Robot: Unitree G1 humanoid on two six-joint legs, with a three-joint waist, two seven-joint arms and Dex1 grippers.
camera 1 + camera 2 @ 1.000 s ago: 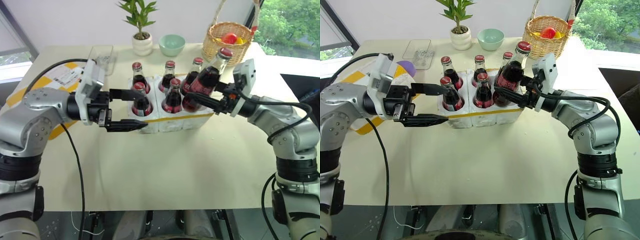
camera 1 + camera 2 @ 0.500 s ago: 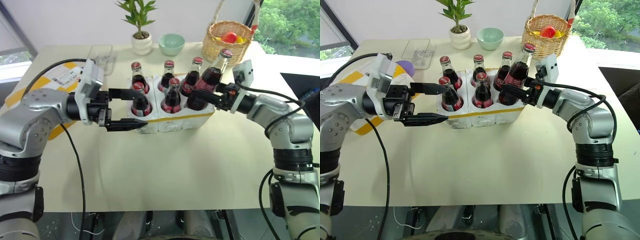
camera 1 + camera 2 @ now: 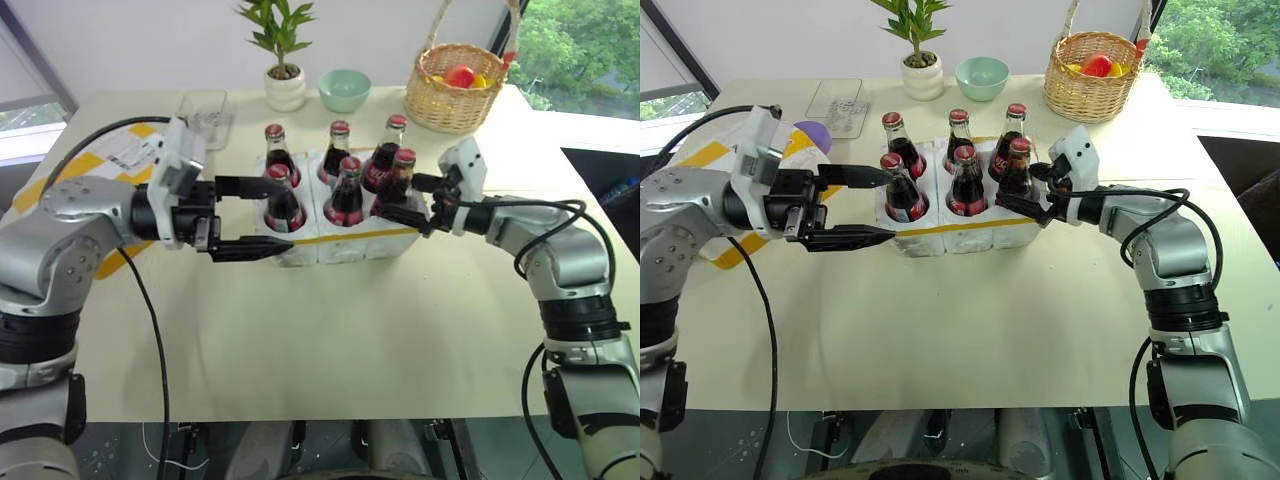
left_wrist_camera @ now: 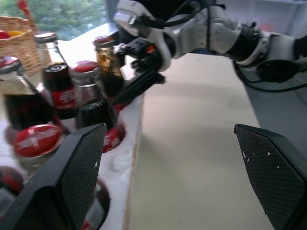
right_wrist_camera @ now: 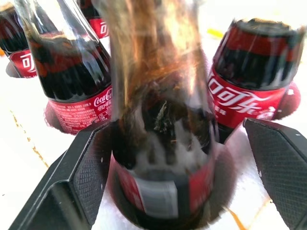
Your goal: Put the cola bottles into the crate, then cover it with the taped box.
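We see all six cola bottles (image 3: 345, 190) standing upright in the crate (image 3: 350, 240), mid-frame in the head views, three in the back row, three in front. The front-right bottle (image 3: 398, 183) sits in its well with the right gripper (image 3: 420, 205) around its body. In the right wrist view the fingers (image 5: 76, 177) stand spread on either side of that bottle, gaps visible, so the jaws are open and nothing is held. The left gripper (image 3: 262, 214) hangs at the crate's left end, fingers wide apart, one above the other, empty; the front-left bottle (image 3: 280, 200) is just beside it. The taped box (image 3: 110, 165) lies at far left of the table, mostly behind the left arm. Upper frame: potted plant (image 3: 282, 60), green bowl (image 3: 344, 88), wicker basket (image 3: 455, 85), clear tray (image 3: 205, 110).
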